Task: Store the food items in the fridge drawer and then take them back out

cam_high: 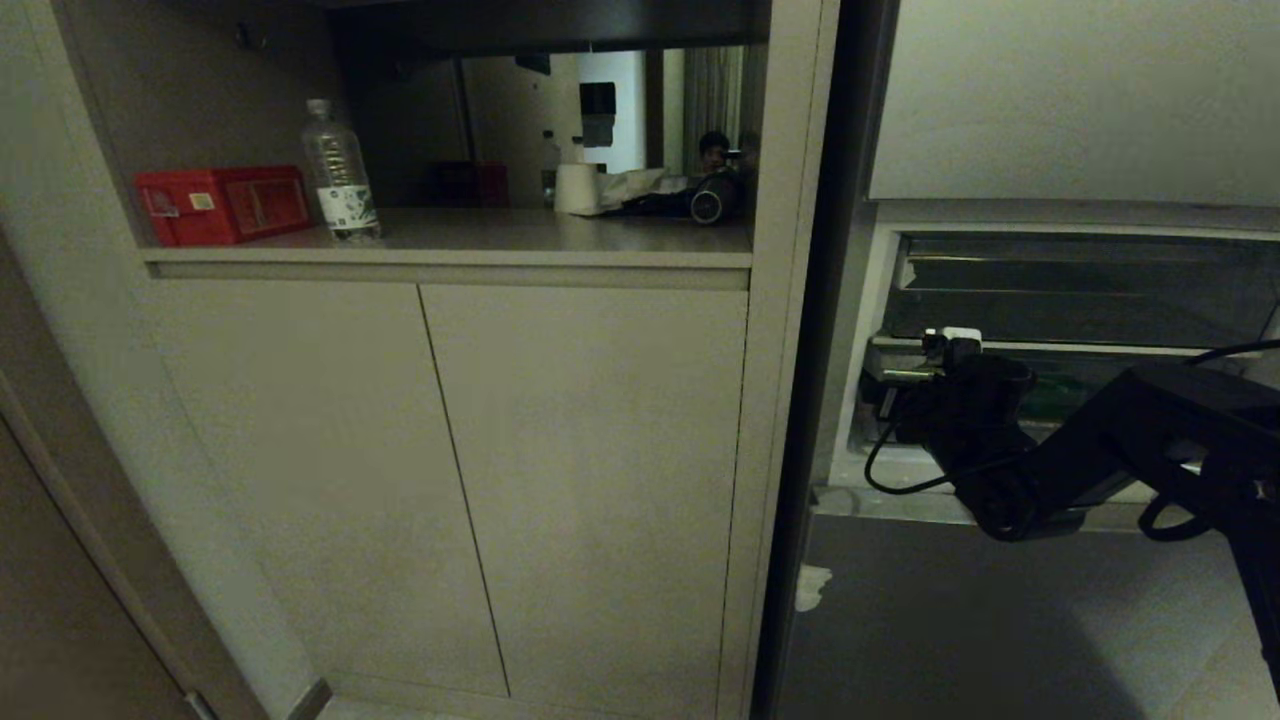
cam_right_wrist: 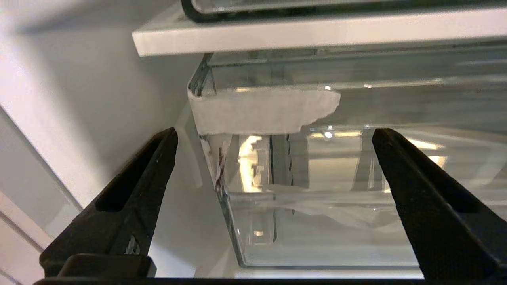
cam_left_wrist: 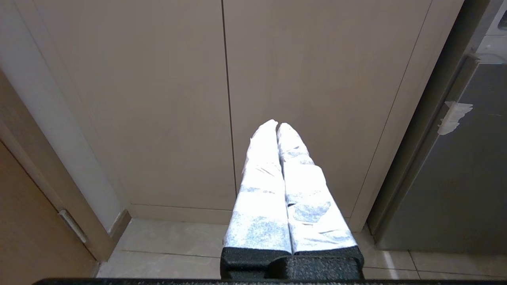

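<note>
The fridge drawer [cam_right_wrist: 336, 221] is a clear plastic bin under a white shelf, with a torn strip of white tape [cam_right_wrist: 261, 111] across its front corner. My right gripper [cam_right_wrist: 274, 132] is open, its black fingers spread on either side of that corner and close in front of it, holding nothing. In the head view the right gripper [cam_high: 885, 375] reaches into the fridge at the drawer's [cam_high: 1100, 300] left end. A dark green shape [cam_high: 1055, 398] shows behind the arm; I cannot tell whether it is a food item. The tan item is hidden. My left gripper [cam_left_wrist: 277, 124] is shut, parked facing the cabinet doors.
Left of the fridge stands a beige cabinet [cam_high: 450, 480] with an open shelf holding a red box [cam_high: 222, 205], a water bottle [cam_high: 338, 180] and a paper roll [cam_high: 575, 188]. A mirror behind reflects a person. A dark-rimmed tray [cam_right_wrist: 277, 6] sits above the white shelf [cam_right_wrist: 277, 33].
</note>
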You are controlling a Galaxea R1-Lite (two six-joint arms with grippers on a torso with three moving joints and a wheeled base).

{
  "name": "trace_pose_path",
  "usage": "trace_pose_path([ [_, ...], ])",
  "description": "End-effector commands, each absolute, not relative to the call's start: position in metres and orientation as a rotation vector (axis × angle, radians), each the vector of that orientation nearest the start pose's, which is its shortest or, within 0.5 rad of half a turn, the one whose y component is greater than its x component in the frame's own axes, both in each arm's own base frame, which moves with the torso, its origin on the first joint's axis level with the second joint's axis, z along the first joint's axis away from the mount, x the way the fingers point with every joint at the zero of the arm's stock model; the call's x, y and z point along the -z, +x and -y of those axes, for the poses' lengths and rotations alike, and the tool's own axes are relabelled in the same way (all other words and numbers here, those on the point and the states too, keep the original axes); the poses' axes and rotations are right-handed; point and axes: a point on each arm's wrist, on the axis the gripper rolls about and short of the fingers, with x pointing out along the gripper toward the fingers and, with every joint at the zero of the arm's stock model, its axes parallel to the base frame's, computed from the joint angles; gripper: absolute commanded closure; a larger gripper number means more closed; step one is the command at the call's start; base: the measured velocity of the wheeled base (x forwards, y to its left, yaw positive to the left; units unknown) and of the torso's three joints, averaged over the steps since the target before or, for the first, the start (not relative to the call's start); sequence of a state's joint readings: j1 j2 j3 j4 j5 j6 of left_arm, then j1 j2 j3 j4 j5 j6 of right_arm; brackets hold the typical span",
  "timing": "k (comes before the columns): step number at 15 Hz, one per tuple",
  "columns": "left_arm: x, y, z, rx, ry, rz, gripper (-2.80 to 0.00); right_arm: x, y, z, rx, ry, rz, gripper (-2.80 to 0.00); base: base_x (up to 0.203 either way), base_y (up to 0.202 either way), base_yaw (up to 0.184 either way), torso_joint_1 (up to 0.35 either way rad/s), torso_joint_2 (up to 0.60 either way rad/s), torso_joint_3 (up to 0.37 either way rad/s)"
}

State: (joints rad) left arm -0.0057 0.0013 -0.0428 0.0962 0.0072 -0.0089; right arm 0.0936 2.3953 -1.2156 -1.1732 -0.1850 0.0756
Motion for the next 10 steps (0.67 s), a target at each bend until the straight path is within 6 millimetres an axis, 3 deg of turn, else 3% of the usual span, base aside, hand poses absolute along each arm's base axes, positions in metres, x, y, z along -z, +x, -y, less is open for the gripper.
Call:
trace_pose_path([
  [1, -0.077, -0.0261, -0.0003, -0.002, -0.009, -0.057, 0.0, -0.069, 0.4586, -0.0388, 0.093, 0.076, -0.001, -2.8, 0.0, 0.0, 0.0, 0.0, 0.0, 0.0],
  [8, -0.0775, -0.0262, -0.0003, -0.002, -0.009, -0.055, 0.0, -0.0684, 0.4627, -0.0399, 0.092, 0.076, 0.002, -2.8, 0.0, 0.0, 0.0, 0.0, 0.0, 0.0],
  [9, -0.0775, -0.0262, -0.0003, -0.002, -0.009, -0.055, 0.0, -0.0684, 0.4627, -0.0399, 0.092, 0.076, 0.002, -0.89, 0.0, 0.0, 0.0, 0.0, 0.0, 0.0],
  [10, -0.0775, -0.0262, -0.0003, -0.002, -0.009, -0.055, 0.0, -0.0684, 0.4627, -0.0399, 0.092, 0.076, 0.002, 0.0, 0.0, 0.0, 0.0, 0.0, 0.0, 0.0],
])
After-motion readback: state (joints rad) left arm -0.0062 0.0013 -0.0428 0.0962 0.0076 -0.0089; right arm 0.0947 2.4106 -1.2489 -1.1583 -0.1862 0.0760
